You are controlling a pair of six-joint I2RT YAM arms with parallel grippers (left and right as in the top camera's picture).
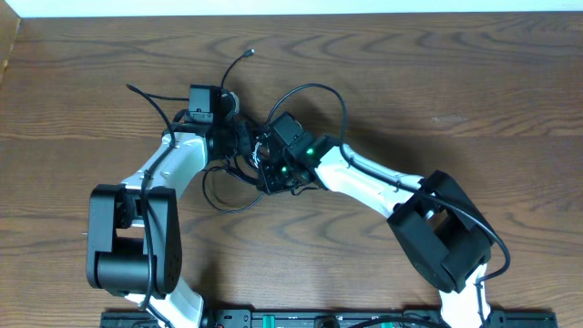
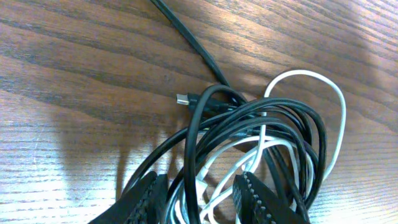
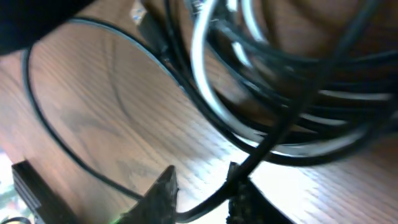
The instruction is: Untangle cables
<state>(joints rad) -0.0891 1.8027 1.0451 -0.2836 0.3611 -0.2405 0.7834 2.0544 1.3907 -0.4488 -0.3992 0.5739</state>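
Cables: one tangled bundle near the middle of the counter, slightly left of centre, between the two arms. The bundle is made up of several thin black strands coiled in overlapping loops, with one white cable threaded through them and bulging out in a wider loop on one side. A small metal-tipped plug sticks out of the coil. One black strand leaves the bundle and runs toward the far edge, and a slack black loop lies on the near side. Left hand: fingers partly apart, straddling black and white strands at the bundle's edge. Whether they clamp those strands cannot be told. Right hand: fingers narrow, set close under the bundle, with a single black strand crossing the gap between them. This view is blurred, so a grip cannot be confirmed. Counter surface is brown wood grain.
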